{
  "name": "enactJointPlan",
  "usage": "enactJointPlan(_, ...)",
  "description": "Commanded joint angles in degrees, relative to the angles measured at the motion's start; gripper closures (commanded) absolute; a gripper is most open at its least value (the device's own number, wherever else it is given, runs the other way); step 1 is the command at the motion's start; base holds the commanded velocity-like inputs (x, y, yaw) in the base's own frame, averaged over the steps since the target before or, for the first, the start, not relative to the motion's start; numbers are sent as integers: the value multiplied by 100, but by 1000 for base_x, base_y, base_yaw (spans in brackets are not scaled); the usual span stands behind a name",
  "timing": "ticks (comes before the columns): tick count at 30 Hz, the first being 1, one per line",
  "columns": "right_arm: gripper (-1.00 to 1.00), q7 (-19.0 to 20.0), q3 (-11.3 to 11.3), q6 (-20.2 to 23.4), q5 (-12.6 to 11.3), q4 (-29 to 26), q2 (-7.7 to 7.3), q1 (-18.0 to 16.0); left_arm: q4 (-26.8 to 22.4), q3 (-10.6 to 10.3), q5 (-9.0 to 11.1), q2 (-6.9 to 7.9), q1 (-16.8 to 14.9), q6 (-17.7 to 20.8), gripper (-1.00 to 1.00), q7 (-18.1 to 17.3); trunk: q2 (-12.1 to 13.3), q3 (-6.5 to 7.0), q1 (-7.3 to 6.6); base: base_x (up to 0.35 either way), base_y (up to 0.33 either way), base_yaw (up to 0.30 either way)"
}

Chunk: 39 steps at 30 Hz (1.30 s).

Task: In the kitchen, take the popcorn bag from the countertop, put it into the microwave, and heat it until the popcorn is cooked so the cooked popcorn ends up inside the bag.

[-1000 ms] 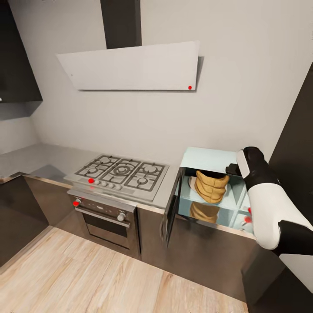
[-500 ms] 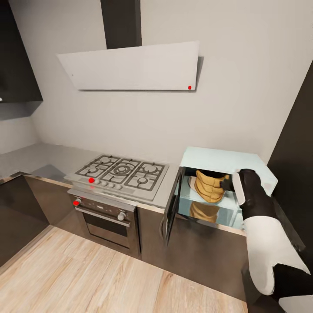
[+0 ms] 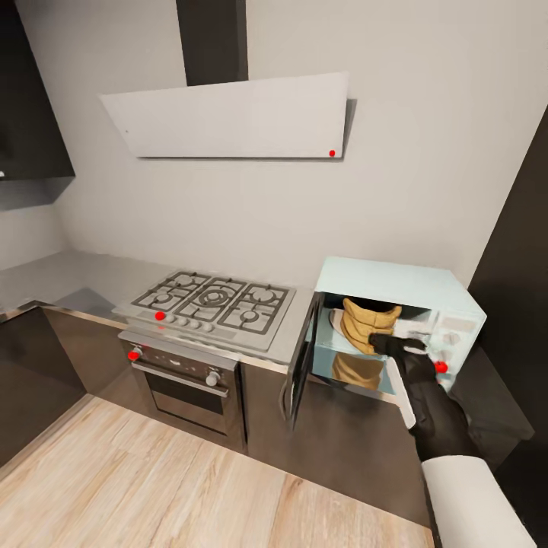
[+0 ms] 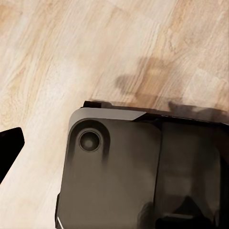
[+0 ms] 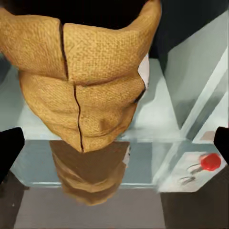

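Note:
The pale blue microwave [image 3: 396, 278] stands on the countertop [image 3: 68, 278] at the right, its dark door [image 3: 302, 365] swung wide open. The tan ridged popcorn bag [image 3: 367, 320] stands upright inside, mirrored in the glossy countertop in front of the microwave. My right gripper [image 3: 396, 344] hovers open just outside the opening, low and right of the bag, without touching it. In the right wrist view the popcorn bag [image 5: 95, 86] sits ahead between the wide-spread fingertips [image 5: 9, 148]. No popcorn shows; the bag's mouth is dark. One left fingertip [image 4: 8, 145] hangs over the floor.
A silver gas hob [image 3: 213, 301] with an oven [image 3: 186, 380] below lies left of the microwave, under a white hood [image 3: 228, 114]. A dark tall cabinet [image 3: 525, 251] stands at the right. Pale plank floor [image 3: 152, 479] spreads in front. The robot's dark base [image 4: 119, 171] sits under the left wrist.
My right arm has drawn back out of the microwave and dropped lower, uncovering the knob panel. The bag stays in place inside.

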Motion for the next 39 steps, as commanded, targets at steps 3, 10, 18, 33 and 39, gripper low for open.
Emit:
enactJointPlan(3,-100,-39,695,-1508,-19,1310,-2,-19,3,21,1,-3,-4,-18,-100,6,-13,-13,3,0,0,0)
enactJointPlan(10,-100,348,880,-2772,-14,2602,-25,-273,3,21,1,-3,-4,-19,-100,6,-13,-13,3,0,0,0)
enactJointPlan(18,-100,466,853,-3941,-26,4815,-164,-1506,3,21,1,-3,-4,-19,-100,6,-13,-13,3,0,0,0)
enactJointPlan(33,-100,468,864,-4304,-16,5142,-275,-1601,3,21,1,-3,-7,-20,-100,6,-13,-13,3,18,0,0)
enactJointPlan(39,-100,468,826,-4297,-52,5142,-274,-1596,3,21,1,-3,-4,-21,-100,6,-13,-13,3,49,0,0)
